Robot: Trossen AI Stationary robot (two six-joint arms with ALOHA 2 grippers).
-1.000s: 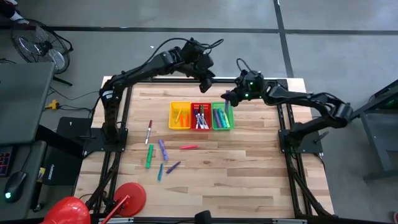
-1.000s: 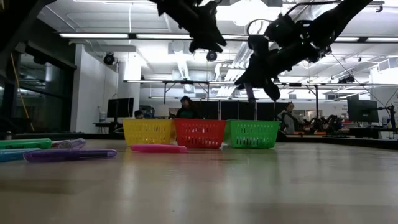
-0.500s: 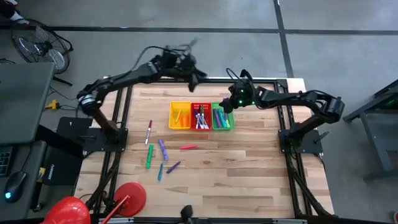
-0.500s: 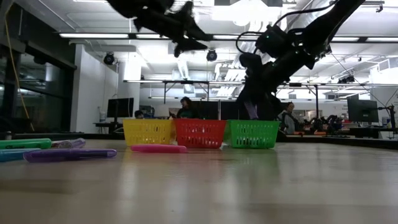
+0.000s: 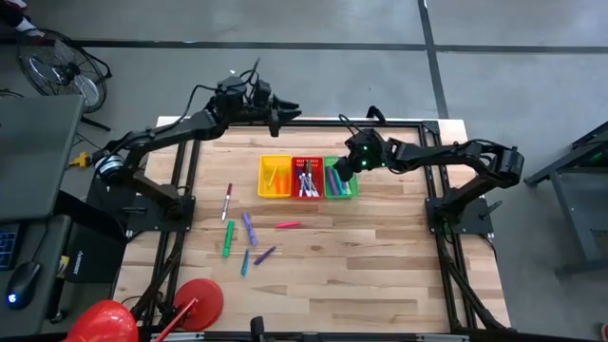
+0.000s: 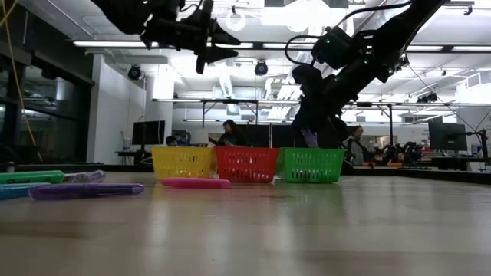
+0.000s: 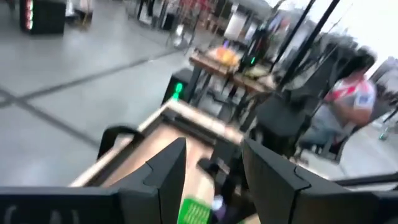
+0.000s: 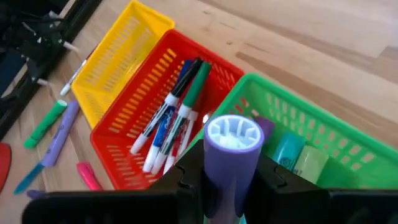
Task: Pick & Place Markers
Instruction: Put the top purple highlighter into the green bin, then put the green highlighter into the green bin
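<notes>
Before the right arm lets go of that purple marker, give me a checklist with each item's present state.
1. Right gripper shut on the purple marker: ok.
2. Marker above the green basket: ok.
3. Space left in that basket: cannot tell; several markers already lie inside.
4. Left gripper clear of the baskets, at the table's far edge: ok.
5. Loose markers remaining on the table: not ok, several are still out.

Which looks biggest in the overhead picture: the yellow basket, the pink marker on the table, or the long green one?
1. Yellow basket, clearly largest.
2. Green marker.
3. Pink marker, somewhat shorter than the green; both are far smaller than the basket.
</notes>
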